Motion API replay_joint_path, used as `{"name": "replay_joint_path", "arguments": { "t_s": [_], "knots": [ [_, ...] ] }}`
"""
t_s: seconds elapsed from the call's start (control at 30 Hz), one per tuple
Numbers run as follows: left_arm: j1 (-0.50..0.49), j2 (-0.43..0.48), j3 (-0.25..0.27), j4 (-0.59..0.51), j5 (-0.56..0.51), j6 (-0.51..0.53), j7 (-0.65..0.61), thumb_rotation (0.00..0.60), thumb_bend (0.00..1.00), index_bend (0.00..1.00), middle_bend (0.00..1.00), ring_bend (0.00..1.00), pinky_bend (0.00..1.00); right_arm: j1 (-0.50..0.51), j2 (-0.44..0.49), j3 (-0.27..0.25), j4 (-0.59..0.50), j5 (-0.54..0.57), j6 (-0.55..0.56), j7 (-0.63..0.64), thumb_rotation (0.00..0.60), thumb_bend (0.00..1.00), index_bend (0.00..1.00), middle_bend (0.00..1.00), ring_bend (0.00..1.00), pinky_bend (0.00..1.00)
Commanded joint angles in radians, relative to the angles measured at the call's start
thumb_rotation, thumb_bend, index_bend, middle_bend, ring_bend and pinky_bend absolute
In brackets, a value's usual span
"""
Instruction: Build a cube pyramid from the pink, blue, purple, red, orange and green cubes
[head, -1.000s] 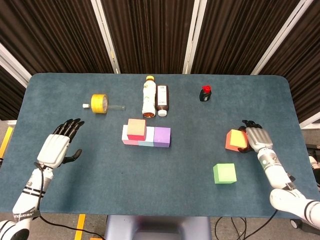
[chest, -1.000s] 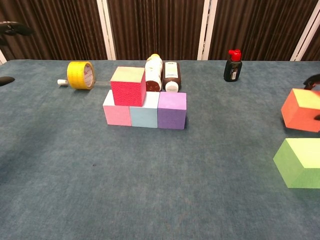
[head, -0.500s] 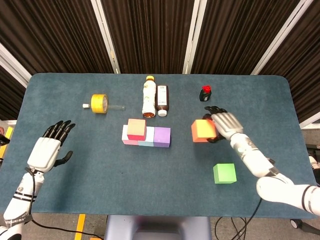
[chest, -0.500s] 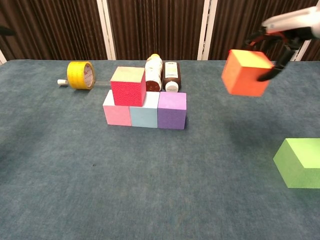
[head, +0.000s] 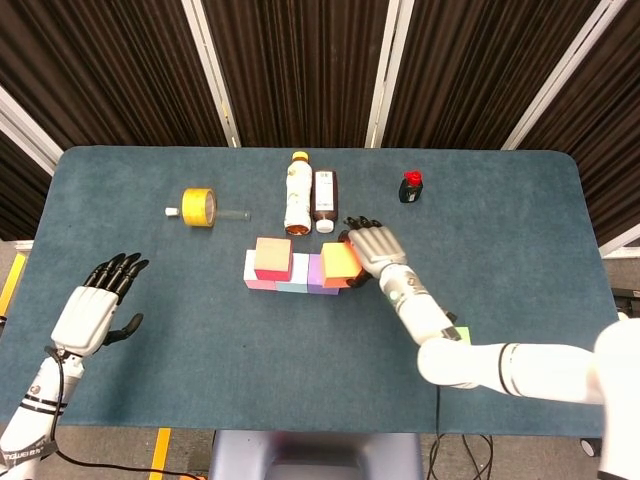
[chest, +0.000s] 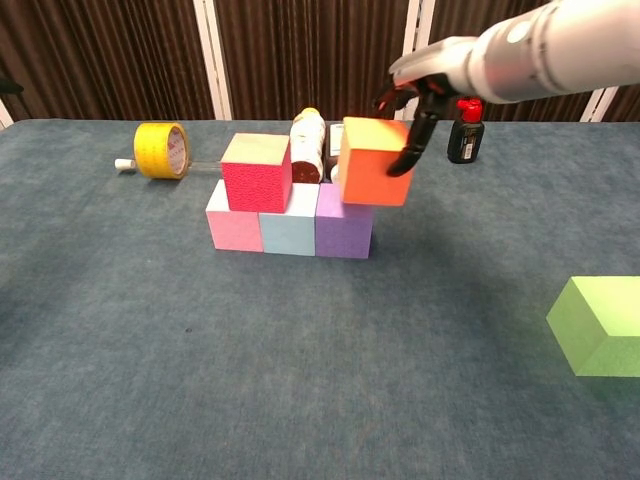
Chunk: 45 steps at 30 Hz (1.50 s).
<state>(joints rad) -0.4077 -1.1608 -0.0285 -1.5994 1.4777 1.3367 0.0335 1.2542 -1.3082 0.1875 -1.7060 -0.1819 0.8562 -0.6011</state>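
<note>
A pink cube (chest: 233, 228), a blue cube (chest: 288, 229) and a purple cube (chest: 343, 232) stand in a row on the table. The red cube (chest: 256, 172) sits on top, over the pink and blue ones. My right hand (head: 372, 248) grips the orange cube (chest: 374, 161) and holds it just above the purple cube's right part, slightly tilted. The green cube (chest: 601, 325) lies alone at the right, mostly hidden behind my right arm in the head view. My left hand (head: 96, 303) hovers open over the table's left side, away from all cubes.
Behind the row lie two bottles (head: 298, 192) (head: 325, 198) on their sides. A yellow tape roll (head: 199, 207) sits at the back left beside a thin clear tube, and a small black bottle with a red cap (head: 411, 186) at the back right.
My right hand carried the orange cube from the right side leftwards to just above the purple cube. My left hand drifted back toward the table's near left edge.
</note>
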Motion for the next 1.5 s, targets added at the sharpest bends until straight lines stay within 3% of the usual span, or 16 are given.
{"name": "replay_joint_path", "arguments": {
  "t_s": [0.03,0.67,1.5],
  "knots": [
    [0.007,0.000,0.001,0.008,0.009,0.002,-0.017,0.600,0.35,0.09,0.05,0.02,0.14,0.054,-0.055,0.008,0.035,0.077,0.040,-0.053,0.600,0.32,0.54,0.17,0.03,0.21],
    [0.028,-0.018,-0.006,0.064,0.035,-0.006,-0.089,0.600,0.35,0.09,0.04,0.01,0.14,0.168,-0.180,0.068,0.159,0.271,0.111,-0.193,0.600,0.32,0.53,0.17,0.03,0.21],
    [0.041,-0.033,-0.016,0.109,0.040,-0.020,-0.145,0.600,0.35,0.09,0.03,0.01,0.14,0.176,-0.245,0.124,0.223,0.315,0.133,-0.285,0.600,0.32,0.51,0.17,0.03,0.20]
  ]
}}
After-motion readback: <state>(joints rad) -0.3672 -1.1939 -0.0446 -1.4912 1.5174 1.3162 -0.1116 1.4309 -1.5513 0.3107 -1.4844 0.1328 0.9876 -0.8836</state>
